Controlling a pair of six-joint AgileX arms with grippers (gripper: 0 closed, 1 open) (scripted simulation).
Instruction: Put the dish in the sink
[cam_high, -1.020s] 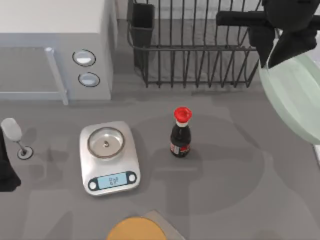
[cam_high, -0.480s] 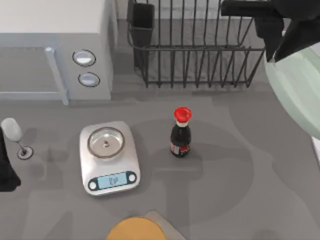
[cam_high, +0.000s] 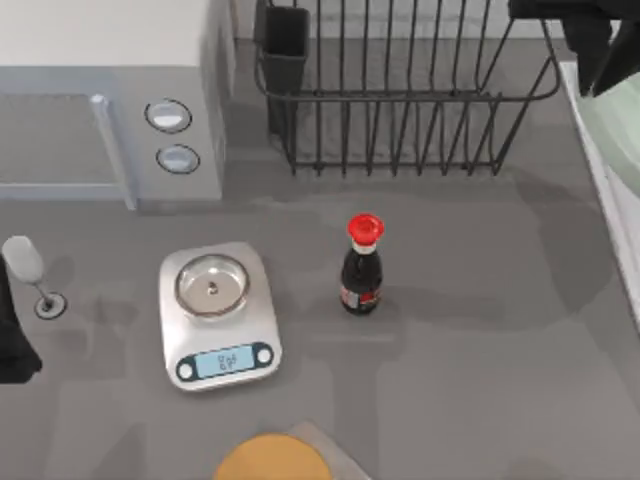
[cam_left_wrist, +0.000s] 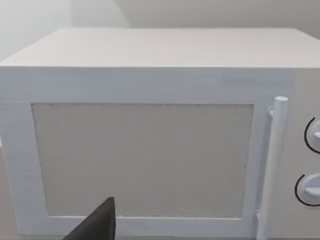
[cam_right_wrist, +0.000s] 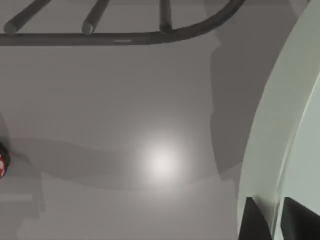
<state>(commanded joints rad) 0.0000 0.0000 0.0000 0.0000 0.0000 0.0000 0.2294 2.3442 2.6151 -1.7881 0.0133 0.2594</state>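
Nearest me, at the front edge of the table, a yellow-orange disc (cam_high: 270, 458) lay half cut off by the edge of the top view. Just behind it sat the kitchen scale (cam_high: 218, 315), and to its right the dark sauce bottle (cam_high: 361, 267) with a red cap stood upright. At the far left edge a wine glass (cam_high: 30, 274) stood beside the dark bulk of the left arm (cam_high: 12, 340), parked there and mostly out of sight. Its wrist camera faced the white microwave (cam_left_wrist: 150, 135) head on, with one black fingertip (cam_left_wrist: 97, 225) poking in at the bottom; I could not tell how those fingers stood.

Farther back, the black wire dish rack (cam_high: 400, 90) ran along the rear of the table beside the microwave. The right arm reached in at the top right corner, past the rack's right end, its right gripper (cam_high: 598, 55) largely cut off by the picture's edge. The dish (cam_high: 622, 130) hung below it, tilted, only a pale green sliver visible against the right border. It lay over the pale rim of the sink (cam_high: 600, 190), which ran down that right side, the basin itself out of view. From the right wrist, the dish's edge (cam_right_wrist: 272, 130) swept up steeply and the two black fingers (cam_right_wrist: 255, 220) were pinching its rim from either side.
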